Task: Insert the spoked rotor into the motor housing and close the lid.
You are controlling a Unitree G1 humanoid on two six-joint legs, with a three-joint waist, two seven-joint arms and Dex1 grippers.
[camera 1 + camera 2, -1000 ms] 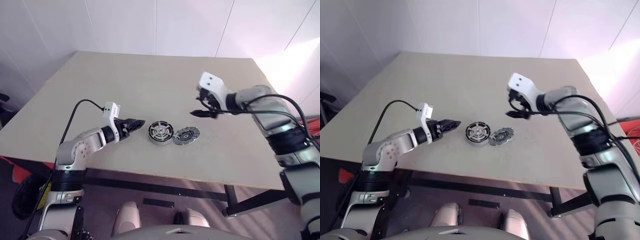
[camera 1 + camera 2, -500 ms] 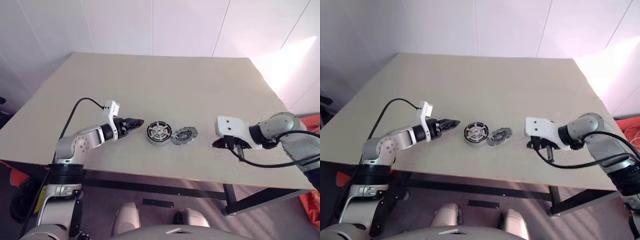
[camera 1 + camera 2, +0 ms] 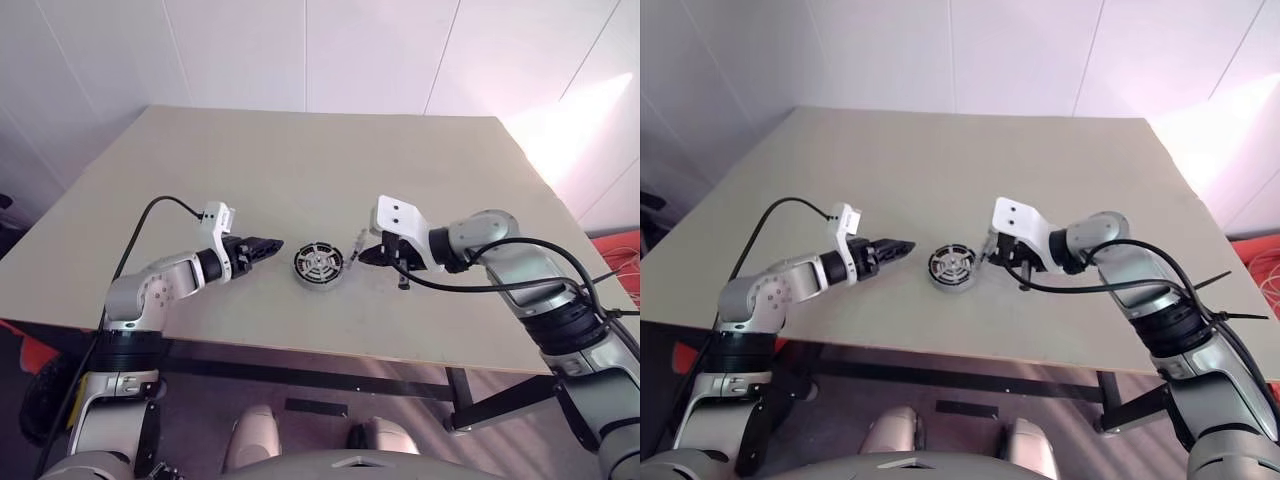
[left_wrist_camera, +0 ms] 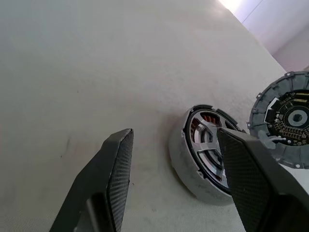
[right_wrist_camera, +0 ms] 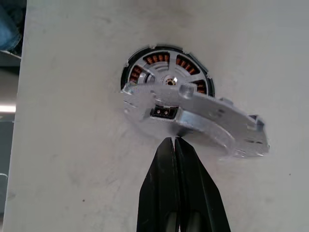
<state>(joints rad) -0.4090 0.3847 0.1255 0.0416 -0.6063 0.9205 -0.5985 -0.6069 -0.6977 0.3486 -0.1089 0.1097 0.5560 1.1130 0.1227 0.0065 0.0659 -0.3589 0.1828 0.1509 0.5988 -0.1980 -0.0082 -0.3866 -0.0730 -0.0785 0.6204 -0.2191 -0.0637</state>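
The motor housing (image 4: 181,155) sits on the table with the spoked rotor (image 4: 208,140) seated inside it, copper windings showing between the spokes. The lid (image 5: 207,113) is apart from the housing, held tilted up in the air just right of it, its inner face (image 4: 289,118) turned towards the housing. My right gripper (image 5: 173,140) is shut, with the lid's thin edge between its fingers, and its tips touch the lid's raised rim from the right (image 3: 362,255). My left gripper (image 4: 176,135) hovers open just left of the housing (image 3: 262,246), apart from it.
The tan table (image 3: 300,160) stretches far behind the housing; its front edge (image 3: 330,355) runs close below it. A black cable (image 3: 150,225) loops from the left wrist, and another (image 3: 480,288) trails from the right wrist over the table.
My right arm dropped from up high at the right, swung in to the lid, and its gripper shut. The lid went from lying flat to tilted up. The left arm stayed put.
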